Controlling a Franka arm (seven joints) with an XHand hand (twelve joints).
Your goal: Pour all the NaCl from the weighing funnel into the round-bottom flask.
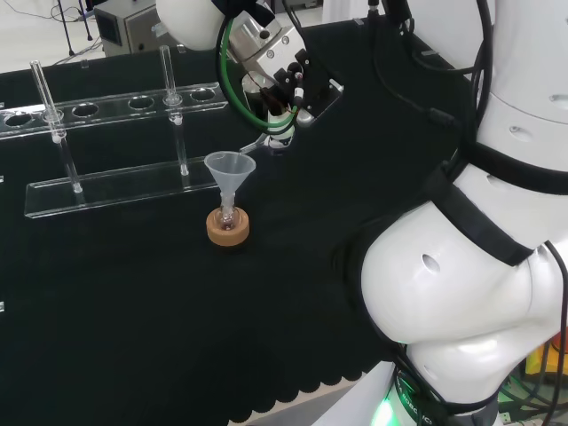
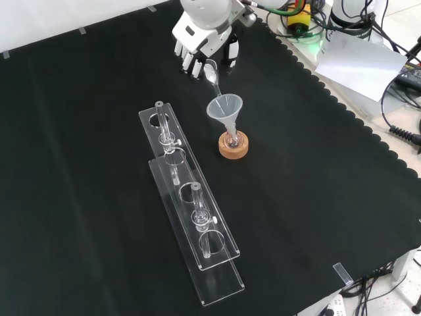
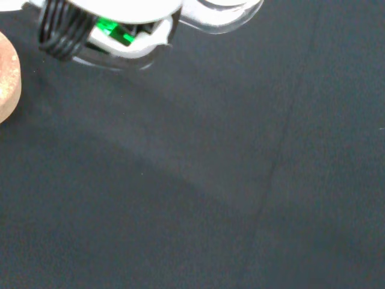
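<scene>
Near the top middle of the front view I see my hand (image 2: 205, 47) holding the weighing funnel (image 2: 212, 71). Its fingers are curled round the clear piece, and the spout tips down over the rim of a plastic funnel (image 2: 225, 108). That funnel stands in the neck of the round-bottom flask (image 2: 231, 139), which sits on a cork ring (image 2: 234, 149) in the middle of the black cloth (image 2: 316, 197).

Seen from the head view, the hand (image 1: 282, 89) is at the top middle, and the weighing funnel (image 1: 256, 140) is a faint clear shape just below it. I cannot tell if any salt is left in it. The flask (image 1: 228, 216) is mostly hidden by the cork ring (image 1: 228, 228) and funnel (image 1: 230, 170).

On the left of both views stands a clear rack (image 2: 191, 224) with glass tubes (image 2: 197, 217); its edges are hard to make out.

From the wrist view I see a piece of cork (image 3: 7, 78) cut off at the edge and a blurry part of the hand (image 3: 108, 24).
</scene>
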